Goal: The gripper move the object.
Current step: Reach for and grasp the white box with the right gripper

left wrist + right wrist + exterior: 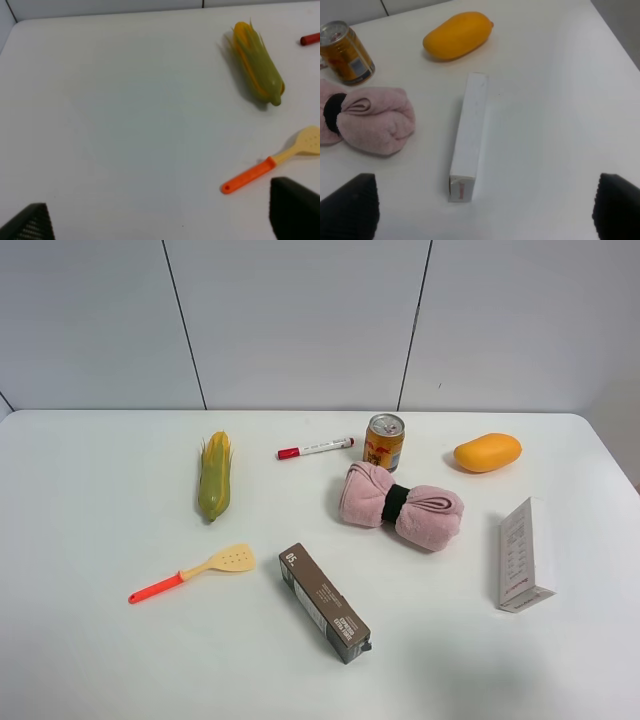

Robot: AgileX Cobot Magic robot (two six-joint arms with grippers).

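Observation:
The long white carton [525,555] lies flat on the white table at the right, with grey print and a small red mark near its front end. In the right wrist view the carton [470,132] lies ahead of my right gripper [482,210], whose two black fingertips [350,205] stand wide apart, open and empty. My left gripper [162,220] is also open and empty over bare table at the left; one of its fingertips [295,207] is near the spatula's handle. Neither arm shows in the exterior view.
A corn cob [214,476], an orange-handled spatula [190,573] and a dark brown carton [324,602] lie left and centre. A red-capped marker [315,448], a drink can [384,442], a pink rolled towel [400,505] and a mango [487,452] lie further back.

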